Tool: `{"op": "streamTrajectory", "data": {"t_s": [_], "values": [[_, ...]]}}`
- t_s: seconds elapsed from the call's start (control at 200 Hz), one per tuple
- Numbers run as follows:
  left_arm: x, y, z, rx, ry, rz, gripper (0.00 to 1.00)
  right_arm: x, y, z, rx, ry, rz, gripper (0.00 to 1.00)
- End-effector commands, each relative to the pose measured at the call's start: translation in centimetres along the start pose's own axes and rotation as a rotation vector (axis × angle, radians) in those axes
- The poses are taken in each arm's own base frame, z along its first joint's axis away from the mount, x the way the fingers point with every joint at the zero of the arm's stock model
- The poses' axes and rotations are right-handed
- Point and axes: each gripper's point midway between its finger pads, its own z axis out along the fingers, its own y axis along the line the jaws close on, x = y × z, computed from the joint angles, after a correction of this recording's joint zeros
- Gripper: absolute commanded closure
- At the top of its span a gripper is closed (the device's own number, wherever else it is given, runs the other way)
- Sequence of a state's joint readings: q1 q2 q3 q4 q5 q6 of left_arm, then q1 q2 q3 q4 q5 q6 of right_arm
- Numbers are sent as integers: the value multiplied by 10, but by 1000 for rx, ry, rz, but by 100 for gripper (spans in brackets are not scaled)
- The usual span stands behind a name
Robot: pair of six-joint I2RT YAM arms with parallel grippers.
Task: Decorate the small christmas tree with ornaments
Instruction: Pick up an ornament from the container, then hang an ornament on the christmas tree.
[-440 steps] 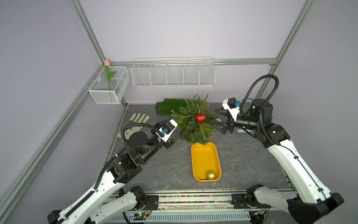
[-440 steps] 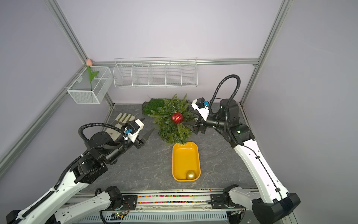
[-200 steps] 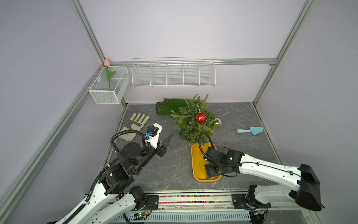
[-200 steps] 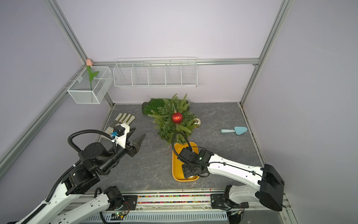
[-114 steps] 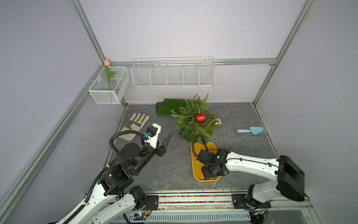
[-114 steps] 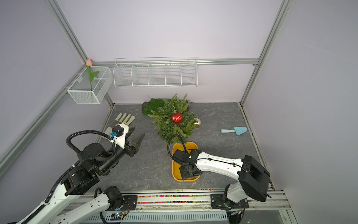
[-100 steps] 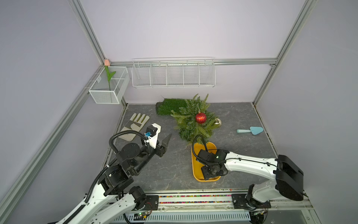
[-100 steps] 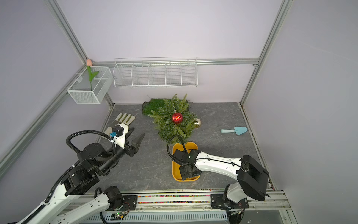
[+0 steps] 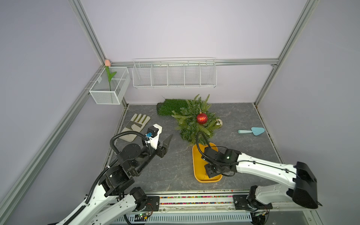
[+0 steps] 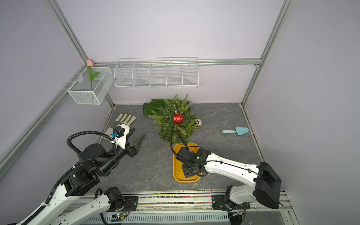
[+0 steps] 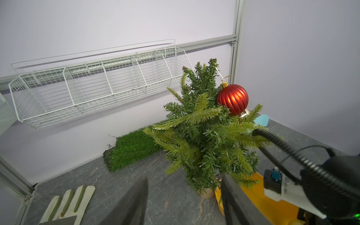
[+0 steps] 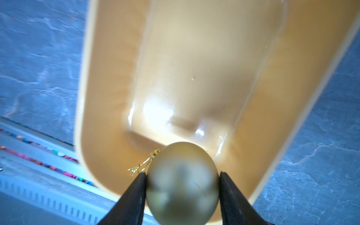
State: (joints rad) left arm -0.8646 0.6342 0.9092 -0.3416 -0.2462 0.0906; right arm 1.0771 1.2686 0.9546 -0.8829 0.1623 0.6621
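The small christmas tree [image 9: 190,124] [image 10: 169,126] [image 11: 204,140] stands at the back middle. A ribbed red ornament [image 9: 202,118] [image 11: 232,99] hangs on it, and a shiny pale gold ornament [image 9: 219,122] [image 10: 198,123] shows at its right edge. My right gripper [image 12: 182,181] reaches down into the near end of the yellow tray [image 9: 195,155] [image 12: 109,97]. Both of its fingers press the sides of the matte gold ornament [image 12: 182,183]. My left gripper [image 10: 137,134] [image 11: 185,194] hovers open and empty left of the tree.
A work glove [image 9: 136,126] lies at the back left, and a green turf mat [image 9: 169,107] sits behind the tree. A light blue trowel [image 9: 252,131] is at the right. A wire rack [image 9: 174,75] and a mesh box with a tulip [image 9: 109,87] hang on the walls.
My right arm swung from the tree down into the tray, and its jaws closed onto the matte gold ornament. The left arm drew back early on, then stayed still.
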Motion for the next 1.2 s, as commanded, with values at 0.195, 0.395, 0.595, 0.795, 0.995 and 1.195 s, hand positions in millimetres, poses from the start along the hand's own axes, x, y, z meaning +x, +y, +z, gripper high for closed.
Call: {"op": "streamTrajectory", "data": {"t_s": [0.195, 0.395, 0.595, 0.795, 0.995, 1.195], "values": [[-17, -21, 0, 121, -62, 21, 39, -32, -12, -88, -86, -366, -198, 51], [-24, -53, -2, 308, -95, 25, 39, -67, -12, -163, -150, -729, -234, 55], [-34, -76, -4, 443, -135, 20, 40, -90, 3, -221, -219, -1083, -371, 57], [-42, -98, -9, 575, -171, 19, 40, -100, 27, -256, -225, -1327, -570, 59], [-58, -116, -4, 695, -199, -52, 38, -97, 53, -270, -270, -1416, -748, 59], [-74, -145, -3, 903, -143, -193, 31, -89, 67, -275, -231, -1475, -943, 59]]}}
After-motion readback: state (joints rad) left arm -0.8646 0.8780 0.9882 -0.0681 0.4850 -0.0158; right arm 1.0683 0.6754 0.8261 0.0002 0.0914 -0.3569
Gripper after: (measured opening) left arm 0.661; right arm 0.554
